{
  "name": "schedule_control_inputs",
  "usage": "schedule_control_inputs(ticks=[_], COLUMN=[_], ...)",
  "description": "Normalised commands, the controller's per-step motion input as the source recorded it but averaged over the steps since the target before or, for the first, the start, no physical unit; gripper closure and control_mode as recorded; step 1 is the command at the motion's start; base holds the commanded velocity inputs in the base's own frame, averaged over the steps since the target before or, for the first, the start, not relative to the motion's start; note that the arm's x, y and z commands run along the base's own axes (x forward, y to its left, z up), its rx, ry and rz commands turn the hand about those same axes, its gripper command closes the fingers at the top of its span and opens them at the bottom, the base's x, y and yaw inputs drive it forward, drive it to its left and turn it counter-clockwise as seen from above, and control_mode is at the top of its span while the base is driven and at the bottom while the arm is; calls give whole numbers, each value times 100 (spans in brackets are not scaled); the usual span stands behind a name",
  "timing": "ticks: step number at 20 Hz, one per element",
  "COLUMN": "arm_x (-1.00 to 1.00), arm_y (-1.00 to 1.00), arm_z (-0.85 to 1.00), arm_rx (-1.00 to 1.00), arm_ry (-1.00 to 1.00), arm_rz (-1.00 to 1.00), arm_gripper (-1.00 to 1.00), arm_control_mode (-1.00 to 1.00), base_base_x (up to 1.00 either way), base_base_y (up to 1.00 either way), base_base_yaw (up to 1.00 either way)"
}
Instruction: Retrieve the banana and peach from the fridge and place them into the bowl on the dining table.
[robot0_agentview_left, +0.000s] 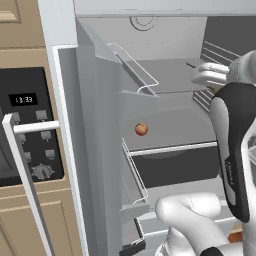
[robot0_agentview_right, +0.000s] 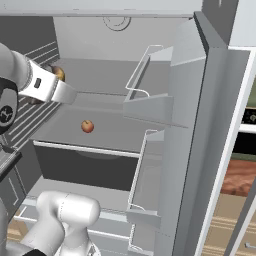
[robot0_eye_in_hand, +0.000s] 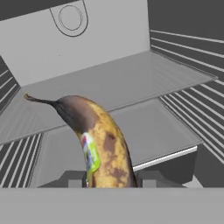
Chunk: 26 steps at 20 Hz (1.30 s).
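The fridge (robot0_agentview_left: 95, 125) stands open, its shelves bare grey. In the hand view my gripper (robot0_eye_in_hand: 109, 180) is shut on the banana (robot0_eye_in_hand: 103, 144), a brown-spotted yellow fruit with a sticker, its dark stem pointing up and left. From the left base view the gripper (robot0_agentview_left: 207, 75) hangs at upper-shelf height on the right side of the cavity, a bit of banana (robot0_agentview_left: 216, 90) showing under it. The peach (robot0_agentview_left: 141, 129) (robot0_agentview_right: 87, 126), small and orange-red, rests on the middle shelf, below and left of the hand. The bowl is out of view.
The left door's wire bins (robot0_agentview_left: 135, 70) and the right door's bins (robot0_agentview_right: 145, 75) flank the opening. A black oven (robot0_agentview_left: 30, 130) sits left of the fridge, behind the door's white bar handle (robot0_agentview_left: 25, 165). A strip of the reddish-brown counter shows past the right door.
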Motion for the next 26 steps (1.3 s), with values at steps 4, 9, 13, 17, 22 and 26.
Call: schedule_control_inputs(ticks=[4,9,13,17,22,26], arm_x=[0,0,0,0,0,0], arm_y=[0,0,0,0,0,0], arm_z=[0,0,0,0,0,0], arm_rx=[0,0,0,0,0,0], arm_ry=[0,0,0,0,0,0], arm_rz=[0,0,0,0,0,0], arm_gripper=[100,100,100,100,100,100], arm_control_mode=[-100,100,100,100,100,100], base_base_x=[0,-17,-71,-74,-66,-44], base_base_y=[0,0,0,0,0,0], base_base_yaw=[0,0,1,3,6,16])
